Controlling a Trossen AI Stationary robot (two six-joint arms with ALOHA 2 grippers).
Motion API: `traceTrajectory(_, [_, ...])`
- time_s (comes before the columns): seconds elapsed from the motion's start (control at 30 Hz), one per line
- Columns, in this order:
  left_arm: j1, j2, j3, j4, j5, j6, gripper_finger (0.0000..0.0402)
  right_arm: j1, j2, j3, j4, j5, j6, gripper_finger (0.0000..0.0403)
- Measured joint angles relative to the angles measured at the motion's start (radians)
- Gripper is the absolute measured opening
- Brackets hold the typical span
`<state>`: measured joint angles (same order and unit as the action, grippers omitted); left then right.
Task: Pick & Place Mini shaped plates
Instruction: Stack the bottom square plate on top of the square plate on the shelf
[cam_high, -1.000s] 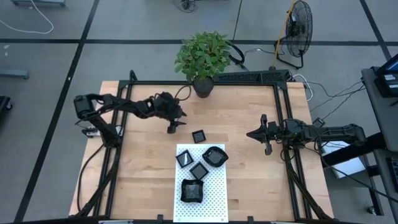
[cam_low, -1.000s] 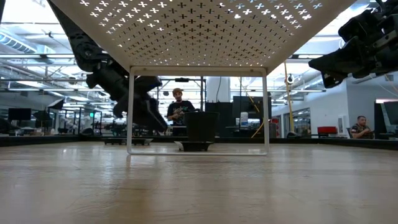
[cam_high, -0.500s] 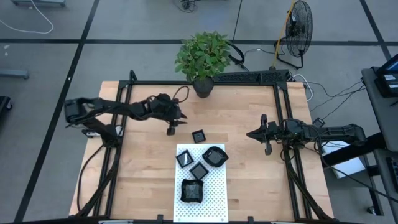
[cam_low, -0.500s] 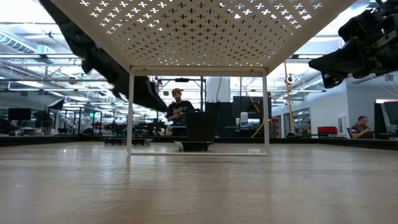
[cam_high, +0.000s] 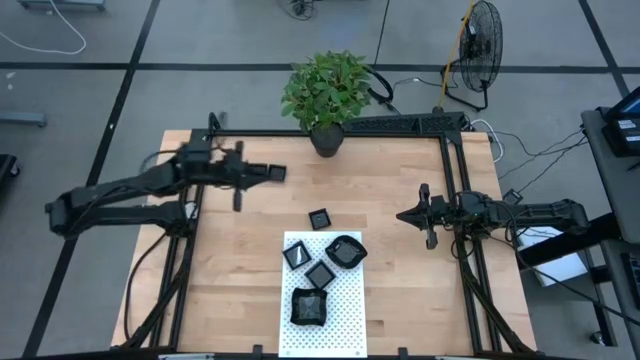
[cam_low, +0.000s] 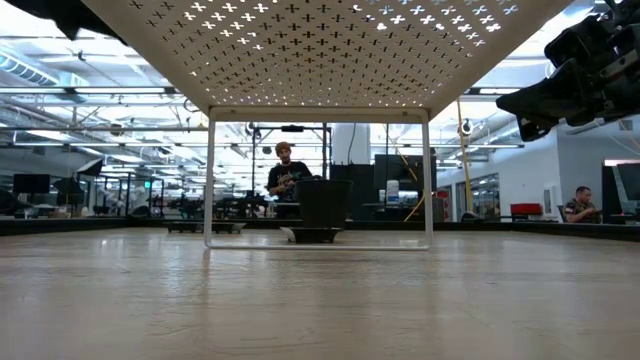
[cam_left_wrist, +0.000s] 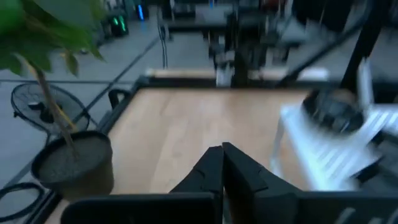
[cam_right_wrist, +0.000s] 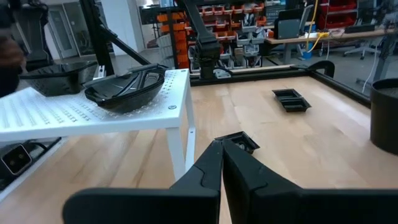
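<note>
Wooden and pale, the surface (cam_high: 240, 260) carries a white perforated stand (cam_high: 345, 325) at its near edge, a raised platform on legs. Four mini shaped plates rest on top of it: a large square plate (cam_high: 307, 305) nearest, a small square plate (cam_high: 319, 273) just beyond it, a square plate (cam_high: 295, 257) to the left and a rounded plate (cam_high: 345, 250) to the right. A fifth, the stray square plate (cam_high: 319, 218), lies on the bare wood just beyond the stand's far edge, apart from it.

Neither arm holds anything. The right claw (cam_high: 426, 222) hovers at the right side, level with the stray plate but well apart from it, its fingers pressed together and empty; the right wrist view shows the same stray plate (cam_right_wrist: 290, 100) ahead on the wood and the rounded plate (cam_right_wrist: 126, 88) up on the stand. Farther off, the left claw (cam_high: 278, 173) points right over the far-left part of the surface, near the potted plant (cam_high: 326, 95) at the far edge, its fingers likewise closed on nothing.

By my reading, the step in hand is a move between picks: four plates look placed, three remain, two of them near the left claw. The next move calls for one claw to open, come down over the stray square plate, grip a raised rim, lift it and set it on a bare part of the stand. The thin glossy rim may slip.
</note>
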<state>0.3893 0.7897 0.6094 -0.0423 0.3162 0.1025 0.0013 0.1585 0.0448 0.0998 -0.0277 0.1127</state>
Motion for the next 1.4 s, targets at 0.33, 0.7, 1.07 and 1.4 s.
traceTrajectory(0.33, [-0.054,-0.15,0.0,-0.06,-0.002,-0.181,0.0004,0.0,0.0,0.0,0.009,0.001,-0.031,0.0])
traceTrajectory(0.7, [-0.06,-0.142,0.0,-0.061,-0.004,-0.18,0.0016,0.0,0.0,0.0,0.346,0.028,0.01,0.0])
traceTrajectory(1.07, [-0.06,-0.142,0.0,-0.067,-0.004,-0.183,0.0026,-0.015,0.129,0.074,0.388,0.288,-0.028,0.0049])
traceTrajectory(1.4, [-0.062,-0.142,0.0,-0.029,-0.005,-0.192,0.0005,-0.249,0.849,0.493,0.138,0.212,0.103,0.0232])
